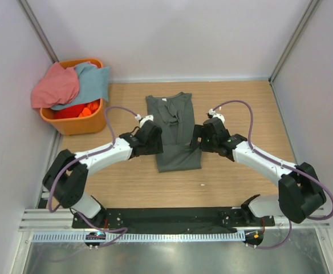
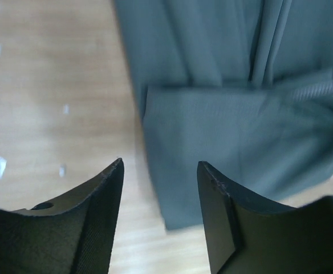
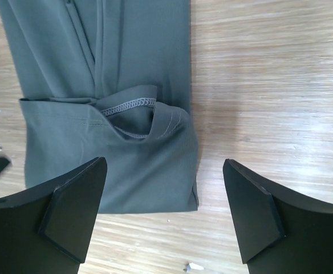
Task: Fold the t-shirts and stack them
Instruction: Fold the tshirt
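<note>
Across the whole top view spreads a light wooden tabletop [image 1: 240,171], walled by pale panels. Two white-and-black arms reach from their bases at 6 o'clock toward the centre.

Centre of table: a dark grey cloth t-shirt [image 1: 175,134] lies flat as a narrow upright strip, its long sides folded inward. Its collar end points to 12 o'clock, and its 6 o'clock end is doubled back over itself, as both wrist views show [image 2: 240,131] [image 3: 109,154].

At 10 o'clock, in the table's far corner, stands an orange plastic basket [image 1: 78,124]. A salmon-pink cloth t-shirt [image 1: 55,85] is heaped on its 9 o'clock side and spills over the rim. A light blue cloth t-shirt [image 1: 92,83] is draped beside it toward 3 o'clock.

The left gripper [image 1: 150,138] sits at the grey shirt's 9 o'clock edge. In the left wrist view [image 2: 159,165] its fingers [image 2: 98,217] stand moderately apart, over the edge of the folded end, with nothing between them.

The right gripper [image 1: 203,137] sits at the shirt's 3 o'clock edge. In the right wrist view [image 3: 165,162] its fingers [image 3: 75,205] are spread wide over the shirt's corner, gripping nothing.

A small white neck label [image 1: 162,99] shows at the collar. A tiny white speck [image 1: 202,184] lies on bare wood at 6 o'clock of the shirt.
</note>
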`<action>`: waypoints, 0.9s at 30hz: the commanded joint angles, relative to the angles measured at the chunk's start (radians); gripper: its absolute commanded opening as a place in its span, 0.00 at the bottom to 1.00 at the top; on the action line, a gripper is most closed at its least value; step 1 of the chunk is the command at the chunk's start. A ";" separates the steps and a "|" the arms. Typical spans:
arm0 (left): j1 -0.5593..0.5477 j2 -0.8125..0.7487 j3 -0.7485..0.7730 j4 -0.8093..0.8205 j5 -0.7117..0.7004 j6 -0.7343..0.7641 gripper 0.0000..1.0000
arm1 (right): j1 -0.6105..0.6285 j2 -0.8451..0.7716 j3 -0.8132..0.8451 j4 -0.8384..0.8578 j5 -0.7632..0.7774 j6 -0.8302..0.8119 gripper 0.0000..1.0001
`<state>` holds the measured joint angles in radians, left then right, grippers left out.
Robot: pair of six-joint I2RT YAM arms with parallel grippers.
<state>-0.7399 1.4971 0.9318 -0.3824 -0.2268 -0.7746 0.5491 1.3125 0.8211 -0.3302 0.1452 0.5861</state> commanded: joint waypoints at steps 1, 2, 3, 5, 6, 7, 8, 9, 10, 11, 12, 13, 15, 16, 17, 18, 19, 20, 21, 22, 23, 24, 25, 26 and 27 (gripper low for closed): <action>0.046 0.096 0.099 0.094 -0.009 0.055 0.55 | -0.008 0.037 0.041 0.080 -0.025 -0.028 0.89; 0.054 0.115 0.126 0.096 -0.003 0.069 0.54 | -0.014 0.047 0.044 0.083 -0.035 -0.037 0.89; 0.056 0.152 0.137 0.100 -0.003 0.077 0.54 | -0.015 0.068 0.046 0.097 -0.038 -0.043 0.89; 0.059 0.187 0.168 0.112 -0.002 0.090 0.50 | -0.018 0.085 0.052 0.103 -0.045 -0.051 0.89; 0.059 0.216 0.179 0.112 0.001 0.098 0.49 | -0.023 0.099 0.053 0.112 -0.052 -0.058 0.89; 0.060 0.232 0.186 0.109 0.000 0.101 0.47 | -0.024 0.106 0.055 0.114 -0.056 -0.061 0.89; 0.062 0.241 0.194 0.108 -0.002 0.103 0.46 | -0.026 0.110 0.056 0.120 -0.064 -0.063 0.88; 0.063 0.256 0.194 0.109 -0.005 0.101 0.46 | -0.028 0.117 0.056 0.128 -0.068 -0.066 0.88; 0.062 0.261 0.194 0.114 -0.008 0.101 0.45 | -0.028 0.122 0.055 0.132 -0.073 -0.068 0.87; 0.062 0.267 0.191 0.117 -0.008 0.103 0.45 | -0.028 0.123 0.053 0.135 -0.076 -0.068 0.86; 0.063 0.273 0.190 0.128 -0.008 0.109 0.45 | -0.029 0.128 0.052 0.144 -0.082 -0.071 0.85; 0.063 0.284 0.188 0.134 -0.006 0.112 0.44 | -0.029 0.137 0.052 0.146 -0.085 -0.072 0.84; 0.063 0.298 0.194 0.135 -0.008 0.116 0.43 | -0.029 0.148 0.053 0.151 -0.093 -0.075 0.82; 0.065 0.310 0.196 0.137 -0.012 0.123 0.42 | -0.029 0.155 0.053 0.155 -0.095 -0.080 0.79; 0.063 0.313 0.197 0.137 -0.014 0.126 0.42 | -0.031 0.159 0.053 0.157 -0.098 -0.080 0.78; 0.063 0.316 0.197 0.139 -0.014 0.126 0.41 | -0.032 0.162 0.053 0.161 -0.101 -0.081 0.77; 0.065 0.319 0.194 0.143 -0.011 0.133 0.41 | -0.034 0.166 0.052 0.163 -0.104 -0.084 0.74; 0.065 0.324 0.193 0.146 -0.009 0.136 0.40 | -0.034 0.169 0.052 0.164 -0.104 -0.083 0.71; 0.066 0.325 0.191 0.151 -0.006 0.141 0.39 | -0.034 0.171 0.052 0.164 -0.105 -0.083 0.69; 0.065 0.325 0.191 0.152 -0.005 0.144 0.35 | -0.035 0.171 0.050 0.166 -0.110 -0.085 0.61; 0.065 0.327 0.191 0.155 0.003 0.146 0.33 | -0.035 0.172 0.050 0.168 -0.110 -0.083 0.58; 0.065 0.325 0.191 0.157 0.003 0.146 0.30 | -0.035 0.174 0.050 0.168 -0.110 -0.083 0.54; 0.066 0.324 0.190 0.155 0.003 0.146 0.21 | -0.034 0.174 0.049 0.168 -0.110 -0.081 0.44; 0.065 0.316 0.188 0.155 0.000 0.144 0.18 | -0.035 0.172 0.049 0.166 -0.110 -0.081 0.39; 0.066 0.312 0.185 0.154 -0.003 0.143 0.16 | -0.035 0.169 0.049 0.168 -0.111 -0.081 0.35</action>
<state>-0.6788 1.8206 1.0981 -0.2668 -0.2234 -0.6460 0.5194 1.4879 0.8413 -0.2005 0.0429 0.5133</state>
